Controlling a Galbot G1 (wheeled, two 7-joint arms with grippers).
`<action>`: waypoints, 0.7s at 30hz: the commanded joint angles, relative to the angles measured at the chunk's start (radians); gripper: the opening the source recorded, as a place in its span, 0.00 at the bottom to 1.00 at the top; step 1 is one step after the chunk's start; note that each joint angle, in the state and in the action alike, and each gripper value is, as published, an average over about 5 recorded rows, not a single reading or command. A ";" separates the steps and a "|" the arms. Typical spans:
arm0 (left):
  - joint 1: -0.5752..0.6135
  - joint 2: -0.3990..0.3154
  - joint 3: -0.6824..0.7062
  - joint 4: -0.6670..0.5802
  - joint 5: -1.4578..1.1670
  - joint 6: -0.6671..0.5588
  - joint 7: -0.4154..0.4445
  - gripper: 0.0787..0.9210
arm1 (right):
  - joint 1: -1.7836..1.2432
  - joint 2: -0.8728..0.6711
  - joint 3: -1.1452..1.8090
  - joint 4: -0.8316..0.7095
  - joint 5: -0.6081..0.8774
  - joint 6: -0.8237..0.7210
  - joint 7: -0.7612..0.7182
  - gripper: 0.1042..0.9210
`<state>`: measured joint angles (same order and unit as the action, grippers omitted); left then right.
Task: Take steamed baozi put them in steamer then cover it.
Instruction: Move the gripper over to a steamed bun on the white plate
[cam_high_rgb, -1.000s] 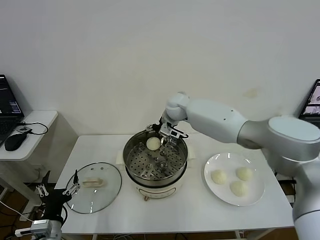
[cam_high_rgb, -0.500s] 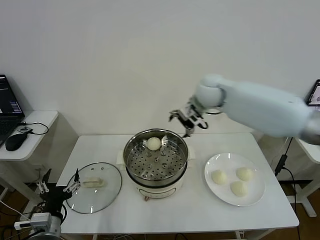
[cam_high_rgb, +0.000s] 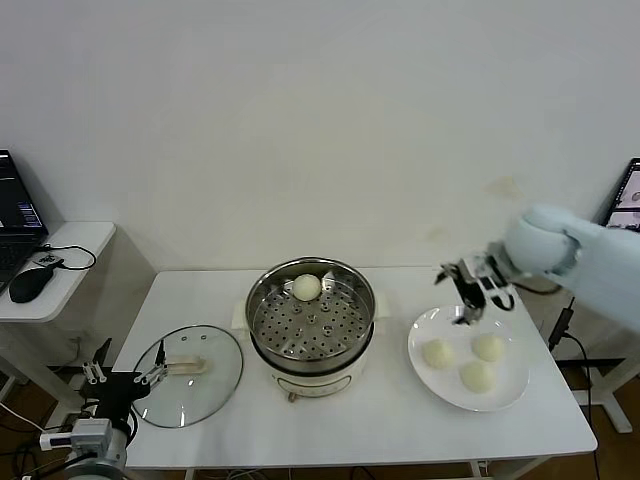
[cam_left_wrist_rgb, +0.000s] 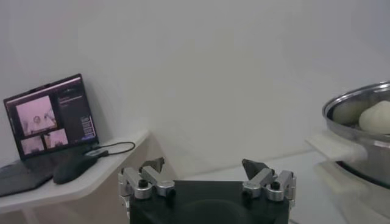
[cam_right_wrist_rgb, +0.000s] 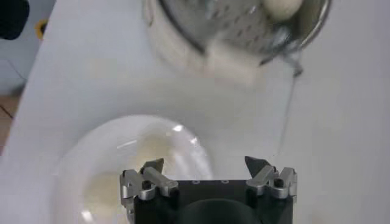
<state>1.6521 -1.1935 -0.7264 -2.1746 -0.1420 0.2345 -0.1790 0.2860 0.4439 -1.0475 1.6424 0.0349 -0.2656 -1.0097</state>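
Status, near to far: left gripper (cam_high_rgb: 125, 379) parked high at the near-left table corner, jaws spread, holding nothing, idle. Just beyond it the cover (cam_high_rgb: 188, 373) lies flat on the table (cam_high_rgb: 350, 420), beside the steamer on its left and not yet fitted. Steamer (cam_high_rgb: 311, 325) sits mid-table, open, with one baozi in the steamer (cam_high_rgb: 307, 287) resting on the perforated tray toward the far rim; rest of the tray is bare. To the right, the white plate (cam_high_rgb: 510, 392) holds three baozi: nearest bun (cam_high_rgb: 477, 376), left bun (cam_high_rgb: 437, 353), far bun (cam_high_rgb: 489, 347), close together but apart from each other. Right gripper (cam_high_rgb: 470, 284) hangs over the plate's far-left edge, fingers wide apart and empty; its wrist view shows the plate directly under the open jaws with the steamer farther off. Farthest back-left, a side desk with laptop (cam_high_rgb: 18, 218) and mouse (cam_high_rgb: 29, 284), not involved. My read: one of four buns loaded, three left to transfer, then the lid. Current step looks like the approach for bun number two; likely the far bun, since it's closest to the claw, but that's a guess. Roughly a quarter done on loading, cover step untouched.
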 joint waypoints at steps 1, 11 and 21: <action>0.003 0.009 0.001 0.001 0.005 0.017 0.009 0.88 | -0.391 -0.039 0.266 -0.053 -0.124 -0.016 -0.007 0.88; 0.015 0.002 -0.015 0.000 0.013 0.015 0.015 0.88 | -0.415 0.169 0.301 -0.267 -0.196 0.037 0.001 0.88; 0.031 0.000 -0.036 -0.006 0.016 0.014 0.019 0.88 | -0.409 0.293 0.295 -0.359 -0.202 0.041 0.003 0.88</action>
<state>1.6820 -1.1951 -0.7629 -2.1810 -0.1284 0.2457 -0.1615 -0.0678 0.6341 -0.7949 1.3781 -0.1372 -0.2353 -1.0066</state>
